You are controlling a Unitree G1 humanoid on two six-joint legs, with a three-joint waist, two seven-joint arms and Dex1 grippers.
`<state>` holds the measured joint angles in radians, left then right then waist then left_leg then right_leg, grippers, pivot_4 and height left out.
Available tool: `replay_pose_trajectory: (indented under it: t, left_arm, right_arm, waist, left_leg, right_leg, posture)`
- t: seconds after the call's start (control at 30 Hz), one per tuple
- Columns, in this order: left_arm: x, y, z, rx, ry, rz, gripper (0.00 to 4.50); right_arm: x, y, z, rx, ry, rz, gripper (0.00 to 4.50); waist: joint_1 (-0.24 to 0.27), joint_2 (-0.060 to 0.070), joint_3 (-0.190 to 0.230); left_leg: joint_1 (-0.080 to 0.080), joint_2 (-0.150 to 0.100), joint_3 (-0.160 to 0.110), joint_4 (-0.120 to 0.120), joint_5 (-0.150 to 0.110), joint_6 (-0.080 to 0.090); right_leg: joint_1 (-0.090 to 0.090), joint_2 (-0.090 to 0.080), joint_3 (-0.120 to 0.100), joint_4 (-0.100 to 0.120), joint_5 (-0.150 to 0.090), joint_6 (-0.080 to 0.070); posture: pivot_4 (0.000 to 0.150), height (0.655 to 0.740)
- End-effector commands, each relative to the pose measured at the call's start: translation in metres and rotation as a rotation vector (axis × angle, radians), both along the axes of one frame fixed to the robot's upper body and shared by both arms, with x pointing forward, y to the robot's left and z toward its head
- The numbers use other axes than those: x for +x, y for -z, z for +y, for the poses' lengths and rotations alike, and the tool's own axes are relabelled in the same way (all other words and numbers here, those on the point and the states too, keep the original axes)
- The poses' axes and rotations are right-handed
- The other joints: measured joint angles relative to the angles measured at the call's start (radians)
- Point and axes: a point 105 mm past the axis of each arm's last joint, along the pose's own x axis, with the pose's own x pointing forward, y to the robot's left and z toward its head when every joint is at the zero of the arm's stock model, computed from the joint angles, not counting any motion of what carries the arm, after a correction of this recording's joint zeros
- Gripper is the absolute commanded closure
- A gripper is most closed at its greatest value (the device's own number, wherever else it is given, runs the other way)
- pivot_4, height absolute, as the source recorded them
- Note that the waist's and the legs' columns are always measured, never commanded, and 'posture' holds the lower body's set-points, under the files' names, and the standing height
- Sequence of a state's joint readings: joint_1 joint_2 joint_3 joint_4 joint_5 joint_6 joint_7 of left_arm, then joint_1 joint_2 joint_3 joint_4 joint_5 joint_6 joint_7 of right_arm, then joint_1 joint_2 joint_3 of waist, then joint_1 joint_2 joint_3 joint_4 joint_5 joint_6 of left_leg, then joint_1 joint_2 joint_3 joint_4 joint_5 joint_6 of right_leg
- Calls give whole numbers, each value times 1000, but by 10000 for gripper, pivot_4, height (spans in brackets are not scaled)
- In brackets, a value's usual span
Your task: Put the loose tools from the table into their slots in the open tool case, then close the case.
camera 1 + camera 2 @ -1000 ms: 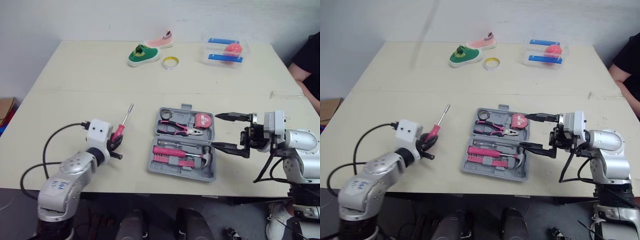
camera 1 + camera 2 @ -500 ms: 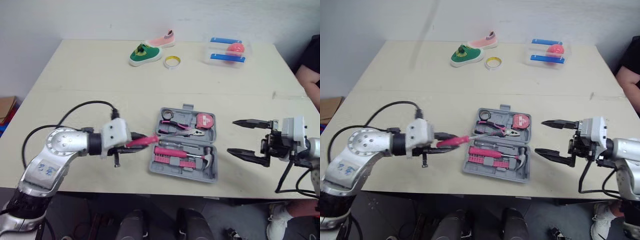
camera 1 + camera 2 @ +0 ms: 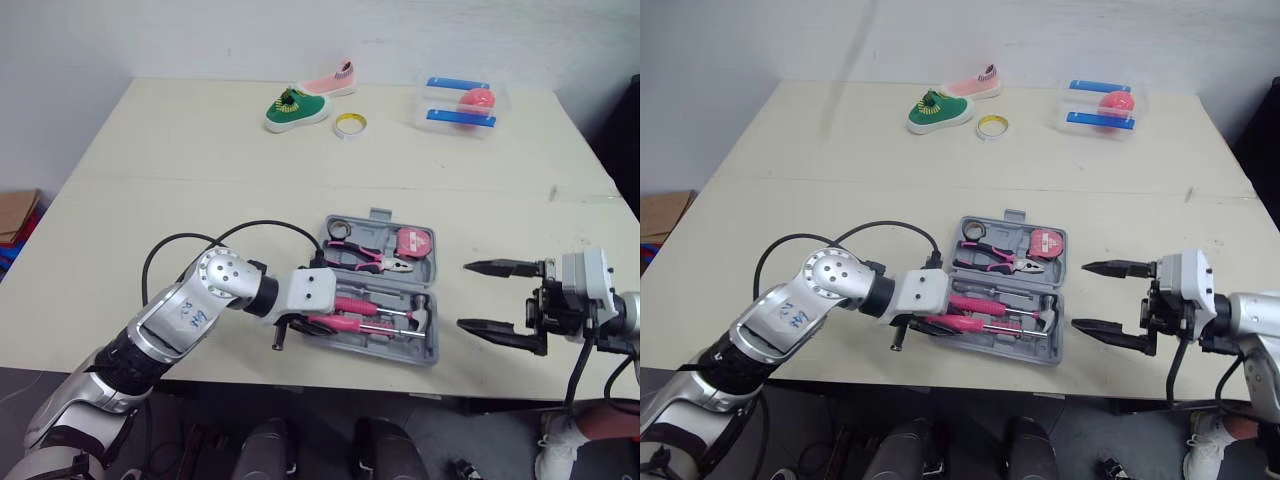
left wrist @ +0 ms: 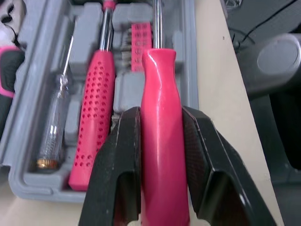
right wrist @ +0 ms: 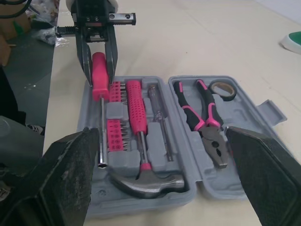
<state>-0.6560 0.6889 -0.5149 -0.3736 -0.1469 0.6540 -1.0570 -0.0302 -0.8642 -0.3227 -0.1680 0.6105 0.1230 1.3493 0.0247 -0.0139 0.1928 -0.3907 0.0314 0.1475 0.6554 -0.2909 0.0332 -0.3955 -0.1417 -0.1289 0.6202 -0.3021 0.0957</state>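
The pink screwdriver (image 4: 159,70) is gripped by its handle in the left end effector (image 4: 161,117), low over the outermost slot of the case (image 3: 430,350), its shaft running beside the bit row (image 5: 114,129). Whether it is seated yet cannot be told. The hammer (image 5: 143,179), pliers (image 5: 203,117) and tape measure (image 3: 414,241) sit in their slots, so this looks like the last loose tool. Left to do, on this reading: press it in, let go, and fold the open case shut. The right end effector (image 3: 465,295) hangs wide open just beside the case's hammer end, touching nothing.
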Motion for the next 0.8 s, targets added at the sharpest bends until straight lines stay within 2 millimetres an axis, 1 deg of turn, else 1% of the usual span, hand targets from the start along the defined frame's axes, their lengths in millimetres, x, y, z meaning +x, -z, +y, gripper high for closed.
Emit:
replay_pose_trajectory:
  t: [0.03,0.3,0.5,0.57,0.6,0.73,0.77,0.8]
  left_arm:
    - [-4,-1,-7,1,28,1,39366]
    - [5,6,-13,9,-20,-3,39366]
    - [4,5,-16,-14,-5,1,39366]
    - [1,3,-19,-36,8,14,29216]
    - [1,2,-20,-49,11,6,25953]
    - [0,-1,-21,-63,33,3,7551]
    - [5,-5,-21,-88,20,-31,3031]
    - [9,-8,-21,-107,9,-57,689]
  right_arm:
    - [-3,-8,-2,1,-6,-59,0]
    - [-4,0,-7,3,-5,-55,0]
    - [-3,3,-9,3,-4,-56,0]
    - [-3,5,-9,4,-1,-54,0]
    - [-3,6,-10,4,1,-53,0]
    - [-2,8,-11,4,5,-53,0]
    - [-2,9,-11,6,6,-53,0]
    - [-2,9,-11,7,7,-52,0]
  waist:
    - [0,0,0]
    - [0,0,0]
    - [-1,0,0]
    - [0,0,0]
    - [-1,0,0]
    - [-1,0,0]
    - [-1,0,0]
    - [0,0,0]
  left_leg:
    - [0,0,0,1,0,0]
    - [0,1,-2,3,-1,1]
    - [0,0,-2,5,-1,2]
    - [0,0,-2,6,-1,2]
    - [0,0,-2,6,-1,2]
    - [0,0,-2,6,-1,2]
    - [0,0,-2,6,-1,2]
    - [0,0,-2,6,-1,2]
  right_leg:
    - [0,0,0,0,0,0]
    - [1,-4,2,1,0,0]
    - [2,-4,1,1,0,0]
    - [2,-5,2,2,0,0]
    - [2,-5,2,2,0,0]
    - [2,-5,2,2,0,0]
    - [2,-5,2,2,0,0]
    - [2,-5,2,2,0,0]
  posture:
    - [1500,7400]
    - [1500,7400]
    - [1500,7400]
    - [1500,7400]
    - [1500,7400]
    - [1500,7400]
    - [1500,7400]
    - [1500,7400]
